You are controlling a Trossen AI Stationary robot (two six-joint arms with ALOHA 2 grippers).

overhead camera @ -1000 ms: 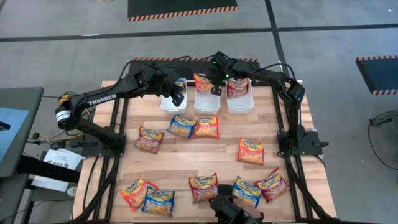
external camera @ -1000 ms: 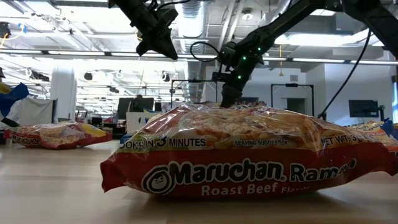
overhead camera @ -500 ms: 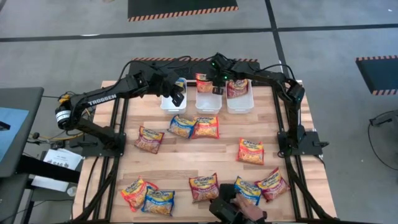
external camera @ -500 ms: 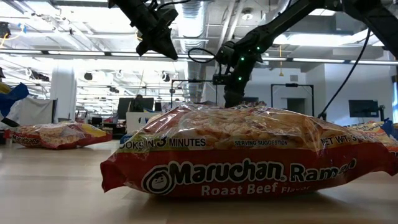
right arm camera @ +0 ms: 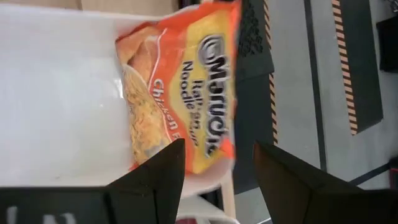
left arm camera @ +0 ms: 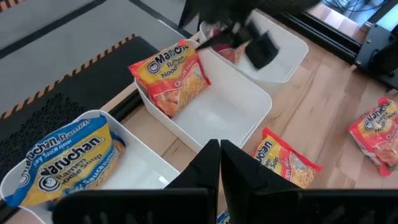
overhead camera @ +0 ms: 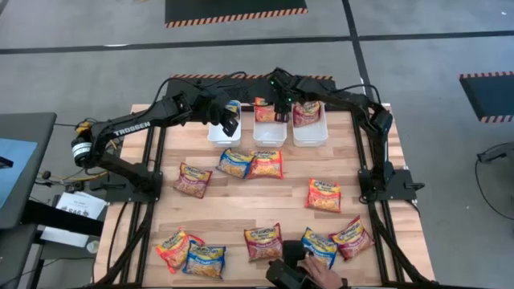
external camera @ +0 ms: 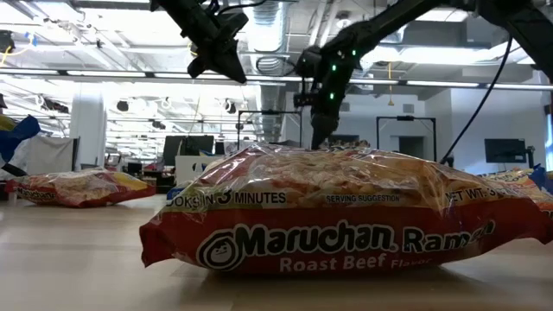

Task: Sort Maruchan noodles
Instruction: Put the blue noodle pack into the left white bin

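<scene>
As I hover my right gripper (right arm camera: 214,177) over the white middle tray (right arm camera: 56,93) — fingers spread, empty — orange crinkly chicken packet (right arm camera: 180,87) just beyond them, leaning on tray's far wall.

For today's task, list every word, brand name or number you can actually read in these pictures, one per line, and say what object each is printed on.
"Maruchan Ramen", "Roast Beef", "Minutes", "Serving Suggestion": dark red packet nearest the low camera.
"TROSSEN": left arm.
"Maruchan Ramen Noodle Soup": blue packet in a white tray.
"Maruchan Ramen Noodle", "Chicken": orange packet in the middle tray.
Packets on the table in the high view: too small to read.
</scene>
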